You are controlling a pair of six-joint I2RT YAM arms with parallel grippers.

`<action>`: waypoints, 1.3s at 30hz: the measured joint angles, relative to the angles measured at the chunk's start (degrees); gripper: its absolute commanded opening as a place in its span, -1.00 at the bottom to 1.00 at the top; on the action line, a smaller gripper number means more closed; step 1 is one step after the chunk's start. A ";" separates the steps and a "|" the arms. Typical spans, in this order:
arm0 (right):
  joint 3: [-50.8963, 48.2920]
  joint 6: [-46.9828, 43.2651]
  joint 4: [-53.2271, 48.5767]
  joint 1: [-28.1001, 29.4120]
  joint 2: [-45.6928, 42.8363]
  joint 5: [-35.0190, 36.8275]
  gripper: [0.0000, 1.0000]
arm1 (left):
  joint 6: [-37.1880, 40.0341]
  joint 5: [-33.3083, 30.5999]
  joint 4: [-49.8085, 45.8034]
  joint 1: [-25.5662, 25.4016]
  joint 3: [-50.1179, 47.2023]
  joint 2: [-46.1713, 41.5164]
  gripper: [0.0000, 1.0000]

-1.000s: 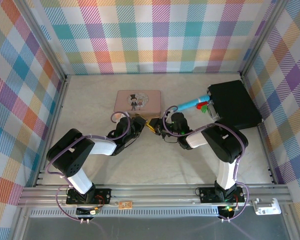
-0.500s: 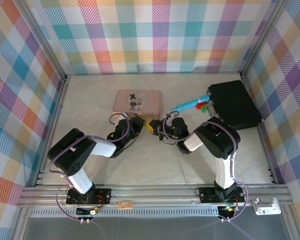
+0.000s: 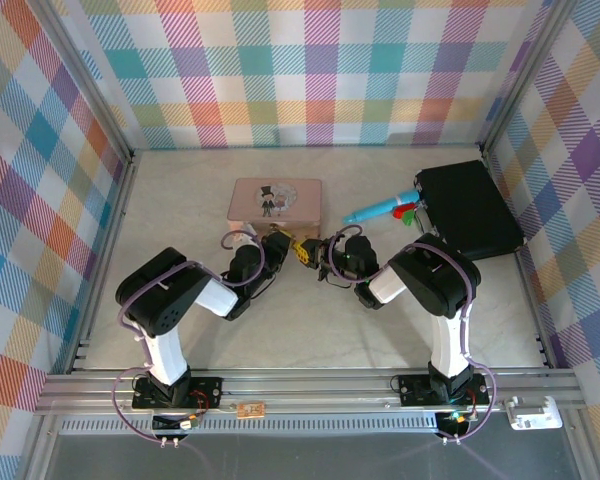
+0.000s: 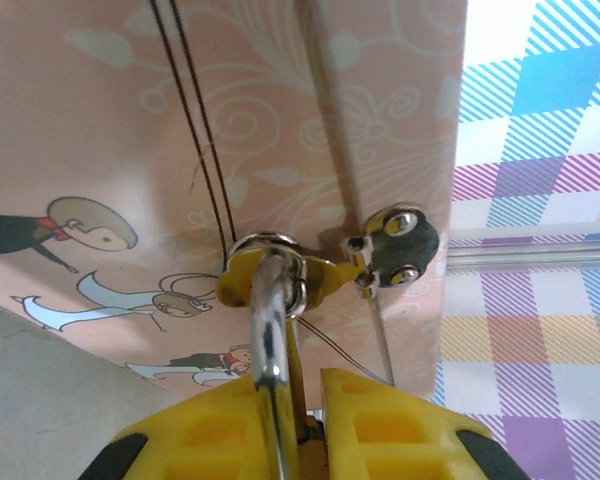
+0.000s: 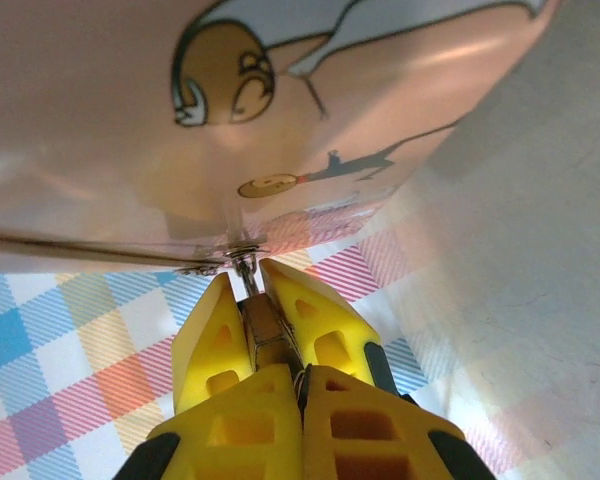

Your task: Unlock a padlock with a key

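Observation:
The pink illustrated tin (image 3: 275, 200) lies at mid-table. My two grippers meet tip to tip just in front of it. In the left wrist view my left gripper (image 4: 302, 385) is shut around the padlock (image 4: 268, 340). Its silver shackle runs up to a ring on the tin's (image 4: 130, 120) gold hasp. In the right wrist view my right gripper (image 5: 248, 275) is shut on something thin, seemingly the key. A thin silver stem leads from the padlock to the tin's (image 5: 380, 100) edge. From above, the left gripper (image 3: 285, 245) and right gripper (image 3: 320, 255) cover the lock. The key is hidden.
A turquoise pen-like tool (image 3: 375, 210) with small red and green bits lies right of the tin, next to a black case (image 3: 470, 208). Plaid walls close in the table on three sides. Thin cables loop over both wrists near the tin.
Both grippers have stayed nearly in place, still tip to tip. The left arm's upper body has swung a little to the right.

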 measured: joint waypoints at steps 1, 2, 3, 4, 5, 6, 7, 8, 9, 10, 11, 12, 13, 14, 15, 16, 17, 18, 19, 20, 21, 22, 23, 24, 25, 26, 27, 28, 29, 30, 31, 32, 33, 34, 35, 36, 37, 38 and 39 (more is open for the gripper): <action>0.02 -0.02 -1.18 0.02 -0.46 -0.17 -0.76 | 0.15 0.04 0.42 0.00 -0.22 0.17 -1.00; 0.04 -0.35 -2.78 0.02 -1.29 -0.31 -0.69 | 0.22 0.20 0.83 -0.11 -0.48 0.17 -1.00; 0.07 -0.87 -4.28 0.02 -2.32 -0.44 -0.66 | 0.28 0.17 1.49 -0.33 -0.70 0.17 -1.00; 0.07 -1.40 -5.92 0.02 -3.52 -0.61 -0.66 | 0.37 0.17 2.32 -0.52 -0.83 0.17 -1.00; 0.07 -1.90 -7.08 0.04 -4.57 -0.72 -0.66 | 0.39 0.00 3.02 -0.63 -0.85 0.17 -1.00; 0.07 -2.27 -7.82 0.04 -5.35 -0.90 -0.68 | 0.39 -0.04 3.69 -0.68 -0.85 0.17 -1.00; 0.07 -2.58 -8.07 0.07 -5.79 -1.18 -0.70 | 0.39 -0.17 4.20 -0.68 -0.83 0.17 -1.00; 0.11 -2.64 -8.09 0.13 -5.95 -1.42 -0.72 | 0.37 -0.24 4.55 -0.68 -0.83 0.17 -1.00; 0.17 -2.73 -8.24 0.13 -5.95 -1.55 -0.75 | 0.35 -0.28 4.66 -0.68 -0.83 0.17 -1.00; 0.22 -2.78 -8.28 0.13 -5.95 -1.68 -0.76 | 0.33 -0.33 4.66 -0.68 -0.83 0.20 -1.00; 0.24 -2.80 -8.26 0.13 -5.95 -1.70 -0.79 | 0.28 -0.39 4.68 -0.68 -0.83 0.20 -1.00; 0.26 -2.80 -8.26 0.13 -5.95 -1.70 -0.86 | 0.20 -0.44 4.70 -0.68 -0.83 0.20 -1.00; 0.26 -2.84 -8.28 0.13 -5.95 -1.73 -0.94 | 0.17 -0.52 4.70 -0.68 -0.83 0.20 -1.00; 0.24 -2.91 -8.31 0.13 -5.95 -1.70 -1.00 | 0.15 -0.79 4.70 -0.68 -0.83 0.20 -1.00; 0.24 -2.82 -8.26 0.13 -5.95 -1.64 -1.00 | 0.15 -0.85 4.70 -0.68 -0.83 0.20 -1.00; 0.24 -2.75 -8.24 0.13 -5.95 -1.66 -1.00 | 0.15 -0.90 4.72 -0.68 -0.83 0.20 -1.00; 0.24 -2.75 -8.20 0.13 -5.92 -1.62 -1.00 | 0.17 -0.90 4.72 -0.68 -0.83 0.20 -1.00; 0.24 -2.56 -8.04 0.13 -5.86 -1.60 -1.00 | 0.20 -0.90 4.74 -0.68 -0.83 0.20 -1.00; 0.24 -2.10 -7.52 0.13 -5.57 -1.57 -1.00 | 0.39 -0.90 4.79 -0.68 -0.83 0.20 -1.00; 0.26 -0.76 -6.29 0.13 -4.96 -1.64 -1.00 | 0.79 -0.94 4.87 -0.63 -0.81 0.20 -1.00; 0.26 0.50 -5.07 0.11 -4.28 -1.68 -1.00 | 1.49 -1.07 4.87 -0.61 -0.79 0.20 -1.00; 0.28 2.69 -3.17 0.13 -3.23 -1.73 -1.00 | 2.69 -1.33 4.85 -0.57 -0.79 0.20 -1.00; 0.39 4.37 -1.53 0.13 -2.19 -1.88 -1.00 | 4.00 -1.55 4.79 -0.50 -0.79 0.20 -1.00; 0.57 5.66 -0.39 0.13 -1.36 -2.03 -1.00 | 5.18 -1.77 4.66 -0.48 -0.79 0.20 -1.00; 0.70 6.75 0.13 0.13 -0.87 -2.10 -1.00 | 6.60 -1.88 4.63 -0.46 -0.79 0.20 -1.00; 0.72 7.69 0.42 0.13 -0.81 -1.99 -1.00 | 7.72 -1.86 4.72 -0.42 -0.76 0.22 -1.00; 0.72 8.31 0.55 0.13 -0.85 -1.64 -1.00 | 8.57 -1.81 5.05 -0.39 -0.61 0.31 -1.00; 0.90 8.90 0.72 0.11 -0.92 -1.11 -1.00 | 9.55 -1.86 5.31 -0.39 -0.28 0.48 -1.00; 1.25 9.46 0.72 0.07 -0.98 -0.68 -1.00 | 10.62 -2.16 5.62 -0.37 0.22 0.74 -1.00; 1.75 9.77 0.72 -0.04 -1.01 -0.31 -1.00 | 11.39 -2.60 6.05 -0.35 0.79 0.98 -1.00; 2.29 9.97 0.68 -0.17 -1.01 -0.09 -1.00 | 11.98 -3.04 6.62 -0.28 1.29 1.29 -1.00; 2.95 10.14 0.61 -0.35 -1.01 0.09 -1.00 | 12.48 -3.52 7.26 -0.20 1.92 1.66 -1.00; 3.50 10.29 0.48 -0.50 -1.01 0.33 -1.00 | 12.90 -4.04 7.65 -0.13 2.49 1.95 -1.00; 3.78 10.36 0.46 -0.61 -1.01 0.55 -1.00 | 13.27 -4.28 8.09 -0.09 2.93 2.19 -1.00; 4.04 10.43 0.46 -0.70 -1.01 0.92 -1.00 | 13.64 -4.52 8.46 -0.07 3.39 2.56 -1.00; 4.17 10.45 0.46 -0.76 -1.01 1.38 -1.00 | 13.86 -4.79 8.55 -0.07 3.78 2.80 -1.00; 4.24 10.45 0.42 -0.76 -1.01 1.60 -1.00 | 13.97 -4.85 8.59 -0.07 3.98 2.91 -1.00; 4.28 10.45 0.42 -0.76 -1.01 1.79 -1.00 | 14.14 -4.98 8.59 -0.07 4.09 2.97 -1.00; 4.28 10.45 0.42 -0.76 -1.01 1.92 -1.00 | 14.21 -5.01 8.61 -0.07 4.15 2.97 -1.00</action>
